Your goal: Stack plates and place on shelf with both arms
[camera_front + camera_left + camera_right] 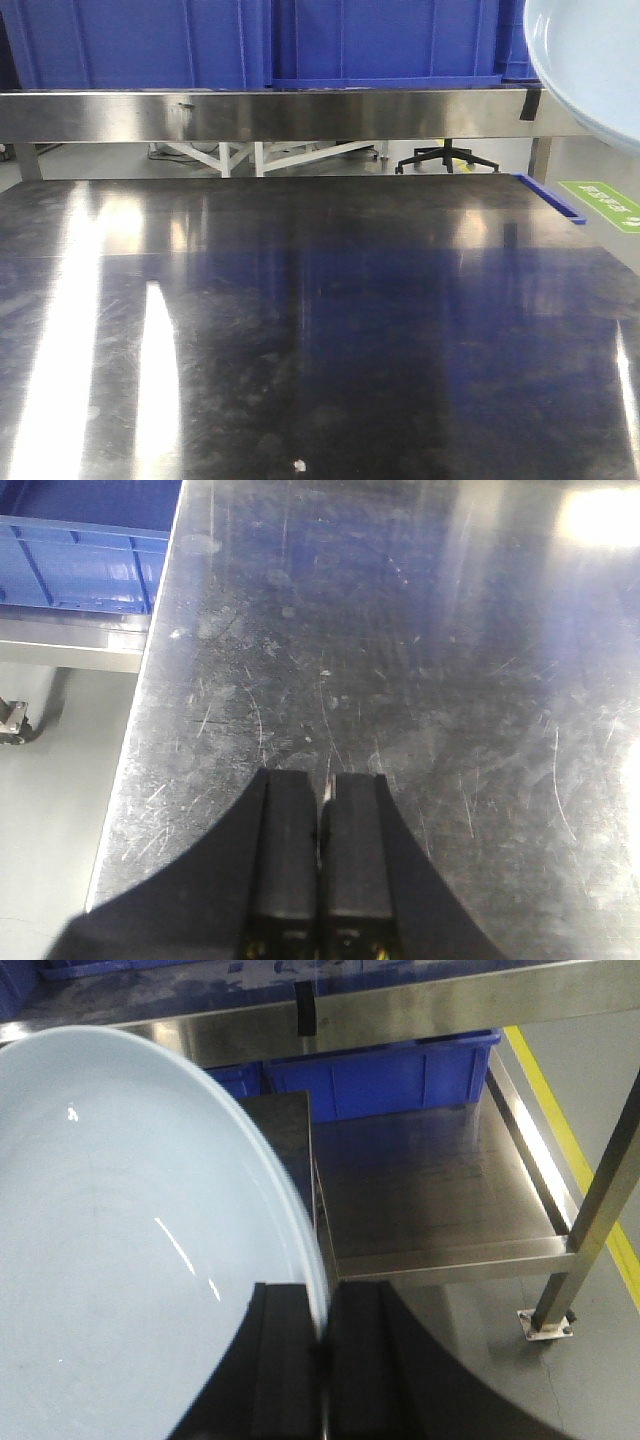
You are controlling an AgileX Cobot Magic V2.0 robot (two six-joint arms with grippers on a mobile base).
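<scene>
Gripping the rim of a glossy, pale bluish-white plate (120, 1260), the right gripper (322, 1310) has its two black fingers closed on the dish's edge at the bottom centre of the right wrist view. The plate is tilted and spreads up and to the left from that pinch, filling the left half of the frame. Behind it, in the upper right, are a low steel shelf (430, 1180) with blue crates (400, 1075) at its back, a steel leg (600, 1200) and a yellow floor line (570, 1130). In the front view only a curved slice of the same plate shows, in the upper right corner, raised well clear of the scratched steel table (300, 320) and overlapping the right end of the steel rail (260, 115) that runs across the frame. The left gripper (322, 780), at the bottom centre of its own wrist view, has its fingers pressed together with nothing between them. It sits above the bare table top near the table's left edge, with no plate in that picture.
</scene>
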